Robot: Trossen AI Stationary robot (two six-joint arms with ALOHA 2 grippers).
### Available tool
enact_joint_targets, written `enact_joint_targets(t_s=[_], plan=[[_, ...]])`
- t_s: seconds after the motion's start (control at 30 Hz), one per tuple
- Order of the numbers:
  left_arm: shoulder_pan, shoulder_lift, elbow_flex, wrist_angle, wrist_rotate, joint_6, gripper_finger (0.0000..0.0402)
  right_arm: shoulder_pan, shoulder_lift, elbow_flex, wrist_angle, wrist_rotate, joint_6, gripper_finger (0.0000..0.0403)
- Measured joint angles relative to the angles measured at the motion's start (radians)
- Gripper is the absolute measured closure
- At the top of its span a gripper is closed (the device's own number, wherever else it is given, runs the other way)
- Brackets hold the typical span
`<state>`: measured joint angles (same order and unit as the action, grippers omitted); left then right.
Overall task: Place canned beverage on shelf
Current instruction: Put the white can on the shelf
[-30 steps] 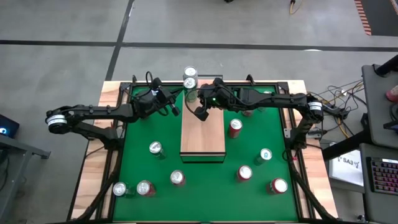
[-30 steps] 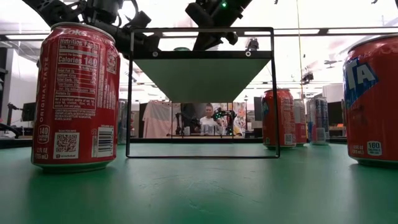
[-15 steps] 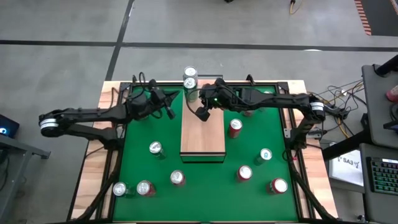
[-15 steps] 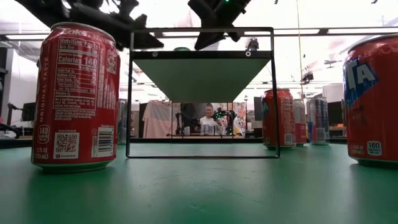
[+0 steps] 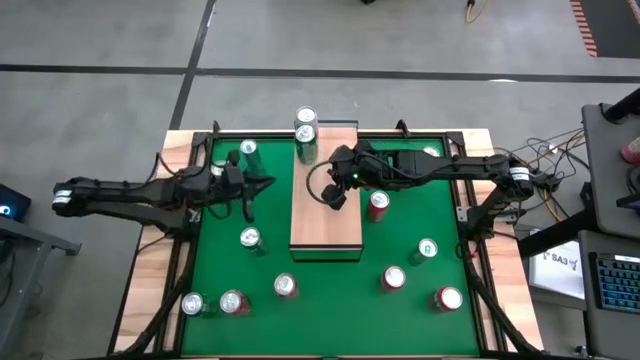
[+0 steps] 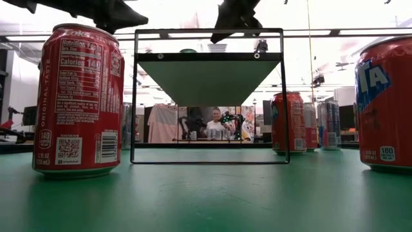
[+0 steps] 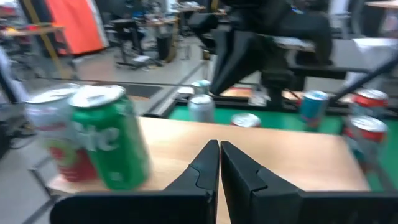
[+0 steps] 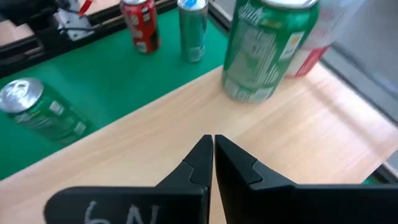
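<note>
Right gripper [image 5: 334,196] in the high view hangs over the shelf [image 5: 326,222], fingers pinched together on nothing. Left gripper [image 5: 247,186] sits over the green mat [image 5: 420,205] just off the shelf's left edge, also empty. Two cans stand at the shelf's far end: a green can [image 5: 306,133] and a second can [image 5: 305,117] behind it. Loose cans are scattered on the mat, e.g. a red can [image 5: 377,205] just right of the shelf and a green one [image 5: 249,238] on the left.

Low view: shelf frame [image 6: 208,96] dead centre, a red cola can [image 6: 80,100] close on one side, and both arms only as dark shapes at the top edge.

Left wrist view: own fingers [image 7: 200,173] closed flat against each other, the shelf board ahead, a green can [image 7: 112,143] and a red one [image 7: 56,143] standing on it.

Right wrist view: fingers [image 8: 198,160] closed, aimed at bare board, green can [image 8: 268,46] upright on the shelf beyond.

Judgement: we're between placements, with neither arm carrying. The next move calls for opening one gripper, picking a mat can, probably the red one beside the shelf, and setting it on the free near half of the board.
</note>
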<state>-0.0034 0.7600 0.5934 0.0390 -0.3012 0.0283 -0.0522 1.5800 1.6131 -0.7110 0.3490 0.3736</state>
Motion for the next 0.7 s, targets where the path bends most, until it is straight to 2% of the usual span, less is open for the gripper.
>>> enact_joint_targets(t_s=[0.17, 0.3, 0.5, 0.7], plan=[[-0.08, -0.001, 0.0, -0.045, 0.016, -0.047, 0.0402, 0.028, -0.004, 0.001, -0.077, -0.126, 0.086, 0.0394], [-0.116, 0.0, -0.001, -0.076, 0.083, -0.076, 0.0402, 0.055, -0.004, 0.001, -0.124, -0.222, 0.145, 0.0394], [-0.129, 0.0, -0.001, -0.091, 0.12, -0.118, 0.0402, 0.102, -0.004, 0.001, -0.213, -0.302, 0.247, 0.0394], [-0.129, 0.001, -0.001, -0.089, 0.129, -0.12, 0.0402, 0.136, -0.004, 0.001, -0.391, -0.367, 0.372, 0.0394]])
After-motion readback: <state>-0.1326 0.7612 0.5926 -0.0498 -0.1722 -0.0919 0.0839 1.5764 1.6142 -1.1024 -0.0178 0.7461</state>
